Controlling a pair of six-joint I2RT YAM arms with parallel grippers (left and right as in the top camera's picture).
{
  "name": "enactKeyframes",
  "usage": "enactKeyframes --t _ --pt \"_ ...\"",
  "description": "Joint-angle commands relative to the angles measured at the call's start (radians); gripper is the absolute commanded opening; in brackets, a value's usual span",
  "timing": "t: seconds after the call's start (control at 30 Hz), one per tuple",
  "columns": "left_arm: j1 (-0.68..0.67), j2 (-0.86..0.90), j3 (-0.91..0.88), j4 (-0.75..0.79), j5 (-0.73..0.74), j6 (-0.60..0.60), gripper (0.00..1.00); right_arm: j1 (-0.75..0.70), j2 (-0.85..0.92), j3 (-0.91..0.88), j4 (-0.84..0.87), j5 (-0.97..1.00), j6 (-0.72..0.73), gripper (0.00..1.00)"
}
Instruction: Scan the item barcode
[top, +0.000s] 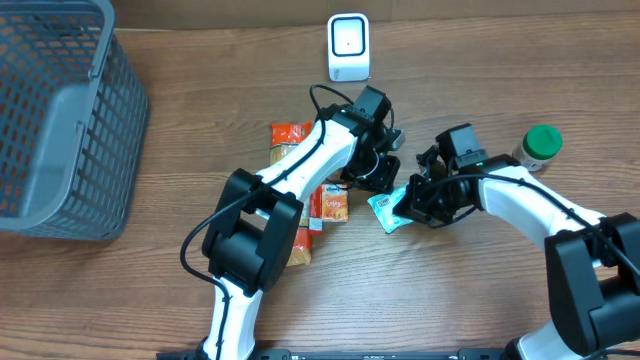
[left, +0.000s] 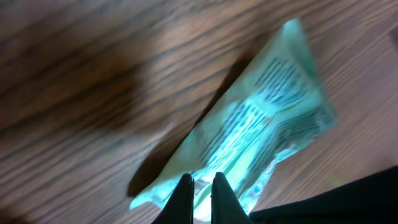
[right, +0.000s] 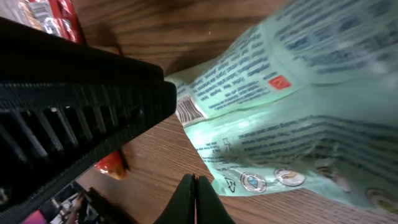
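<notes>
From above, the pale green packet (top: 385, 212) lies on the wooden surface (top: 180, 80) between the two arms, partly covered by the left pincer (top: 378, 172) and the right pincer (top: 412, 205), whose tips are too small to read here; orange snack packs (top: 290, 135) sit half under the left arm, a white scanner (top: 348, 47) stands beyond, a grey basket (top: 60, 110) is cut off at the left edge, and a green-capped bottle (top: 540, 145) stands at the right; in the left wrist view, blurred, the left pincer (left: 202, 186) is almost closed with the packet (left: 267, 118) edge nipped between its tips; in the right wrist view the right pincer (right: 194, 186) is pressed together just beside the packet (right: 298, 124), whether touching it is unclear; a barcode (right: 188, 111) shows, and a dark arm part (right: 68, 106) blocks the upper left.
</notes>
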Motion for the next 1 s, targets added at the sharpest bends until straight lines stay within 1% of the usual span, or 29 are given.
enactKeyframes --t 0.0,0.23,0.37,0.47,0.67,0.8,0.97 --pt "-0.008 0.020 -0.007 -0.009 -0.051 -0.005 0.04 0.028 -0.021 0.012 0.005 0.046 0.030 0.04" --pt "-0.009 0.020 -0.059 0.033 -0.051 -0.010 0.04 0.041 -0.021 0.010 0.004 0.092 0.056 0.04" --pt "-0.010 0.020 -0.066 0.048 -0.051 -0.018 0.04 0.041 -0.021 0.006 0.005 0.092 0.056 0.04" --pt "-0.012 0.020 -0.067 0.051 -0.051 -0.022 0.04 0.041 -0.021 -0.012 0.011 0.121 0.082 0.04" --pt "-0.012 0.020 -0.068 0.054 -0.057 -0.026 0.04 0.041 -0.021 -0.077 0.080 0.186 0.105 0.04" --pt "-0.012 0.020 -0.090 0.060 -0.104 -0.079 0.04 0.041 -0.021 -0.082 0.062 0.196 0.104 0.04" --pt "-0.012 0.020 -0.127 0.109 -0.091 -0.096 0.04 0.041 -0.021 -0.082 0.029 0.204 0.100 0.04"
